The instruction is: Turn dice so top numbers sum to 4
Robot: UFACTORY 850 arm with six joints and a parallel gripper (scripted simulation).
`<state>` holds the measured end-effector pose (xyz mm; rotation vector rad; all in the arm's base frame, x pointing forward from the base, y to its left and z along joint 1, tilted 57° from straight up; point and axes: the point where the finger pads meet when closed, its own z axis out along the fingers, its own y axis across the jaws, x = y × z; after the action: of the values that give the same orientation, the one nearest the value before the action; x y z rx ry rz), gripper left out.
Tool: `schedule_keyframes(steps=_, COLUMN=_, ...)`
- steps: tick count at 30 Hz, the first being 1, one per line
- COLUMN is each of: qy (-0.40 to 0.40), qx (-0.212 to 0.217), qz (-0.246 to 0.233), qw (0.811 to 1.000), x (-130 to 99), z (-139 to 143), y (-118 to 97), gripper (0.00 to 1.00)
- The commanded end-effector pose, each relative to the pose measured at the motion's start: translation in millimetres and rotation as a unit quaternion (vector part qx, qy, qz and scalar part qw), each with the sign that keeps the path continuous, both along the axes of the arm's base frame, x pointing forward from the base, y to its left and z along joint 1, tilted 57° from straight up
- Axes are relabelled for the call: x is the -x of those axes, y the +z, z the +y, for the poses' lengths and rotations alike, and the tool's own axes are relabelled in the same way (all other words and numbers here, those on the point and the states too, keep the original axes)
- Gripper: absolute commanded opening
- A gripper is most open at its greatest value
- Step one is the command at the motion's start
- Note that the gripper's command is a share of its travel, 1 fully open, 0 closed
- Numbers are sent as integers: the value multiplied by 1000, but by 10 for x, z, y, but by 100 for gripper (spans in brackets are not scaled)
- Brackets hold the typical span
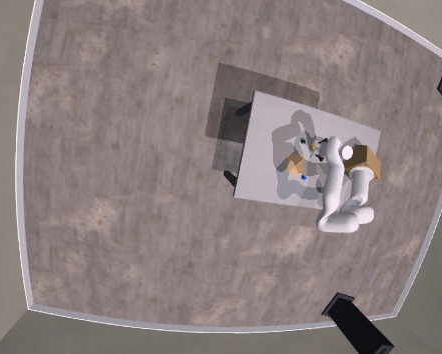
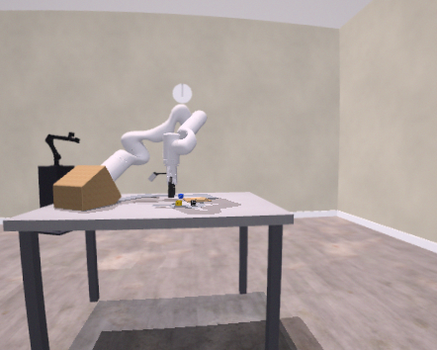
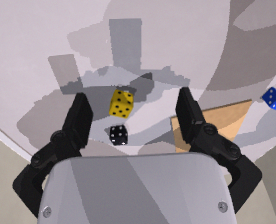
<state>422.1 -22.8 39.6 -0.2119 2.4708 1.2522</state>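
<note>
While fingers spread wide, gripper (image 3: 132,119) grips nothing, hangs over table (image 2: 242,210). Black die (image 3: 118,135) nearest, yellow die (image 3: 121,103) just beyond, both between fingers. Tan mat (image 3: 218,119) right; blue die (image 3: 274,98) farther right. No readable writing.

yellow die (image 3: 121,103), black die (image 3: 118,135) between open gripper (image 3: 133,123) fingers

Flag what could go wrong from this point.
The open gripper hangs over both the yellow die and the black die, which lie close together; closing might catch or knock both. All three dice, including the blue die, seem to lie off the tan mat.
</note>
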Motion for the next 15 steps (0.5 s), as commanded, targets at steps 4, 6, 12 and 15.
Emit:
schedule_keyframes(steps=4, qy=-1, qx=1, qz=0, qw=1000, x=129, z=276, y=361, gripper=100)
schedule_keyframes(steps=6, qy=-1, qx=1, qz=0, qw=1000, x=179, z=381, y=494, gripper=100)
schedule_keyframes(steps=12, qy=-1, qx=1, qz=0, qw=1000, x=309, z=657, y=841, gripper=100)
schedule_keyframes(steps=15, qy=-1, qx=1, qz=0, qw=1000, x=335, z=711, y=909, gripper=100)
